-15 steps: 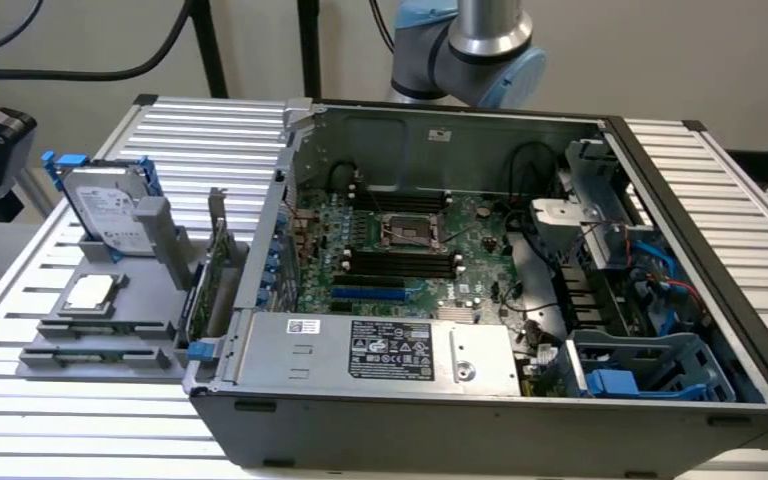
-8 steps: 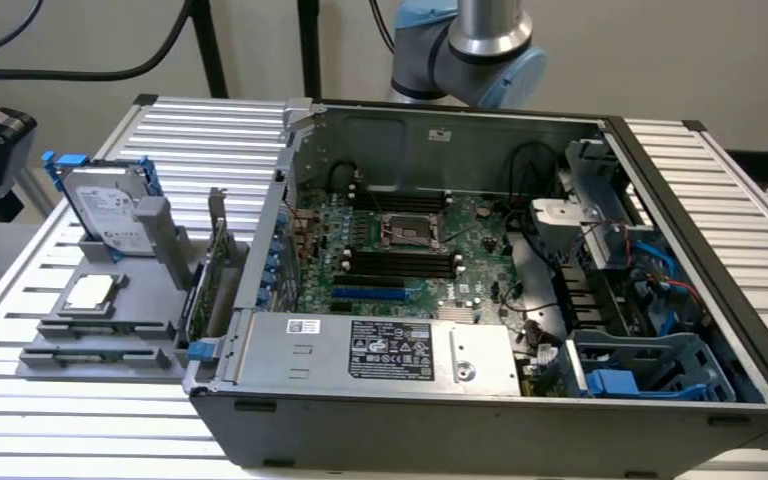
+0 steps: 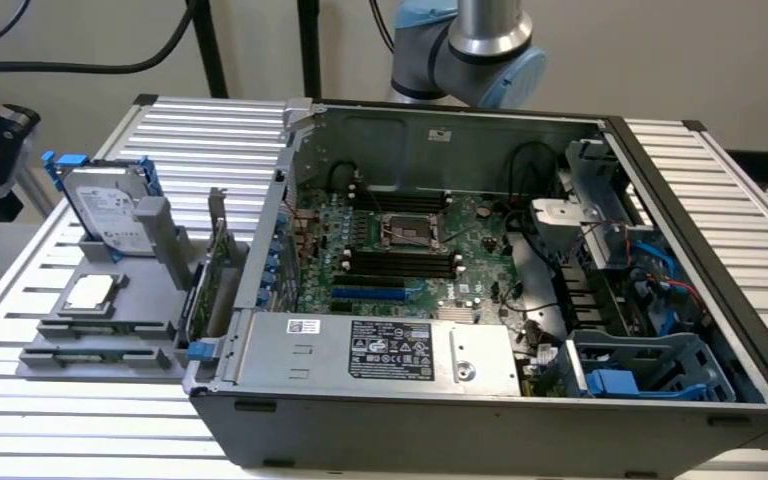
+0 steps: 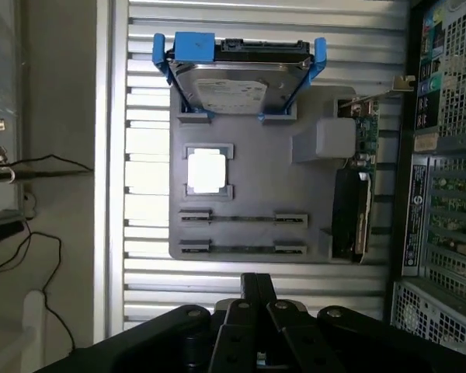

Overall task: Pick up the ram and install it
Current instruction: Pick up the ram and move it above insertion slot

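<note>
A big dark gray metal computer case (image 3: 491,435) sits open on the silver ribbed metal table (image 3: 704,170) (image 4: 147,256). Inside it lies the green motherboard (image 3: 475,225), with a row of long black slots (image 3: 398,262) near the middle. No green stick stands in those slots.

On the exterior view's left, just beside the case, is a flat gray plastic tray (image 3: 157,330) (image 4: 248,194). It holds a silver hard drive in a blue frame (image 3: 104,210) (image 4: 233,85), standing tilted at the far end. Near it lies a small square silver chip (image 3: 91,292) (image 4: 208,171). An upright green card with a metal bracket (image 3: 217,270) (image 4: 359,148) stands at the tray's edge next to the case.

The ram (image 3: 87,326) (image 4: 242,220) – a long, thin dark strip seen edge-on – seems to rest in the long gray holder just beside the square chip. It is too thin to tell for sure.

The black hand (image 4: 255,278) hangs above the table by the tray, well apart from the ram. Its two fingers are pressed together, with nothing seen between them. The silver and light blue robot arm (image 3: 471,45) rises behind the case at the top of the exterior view.
</note>
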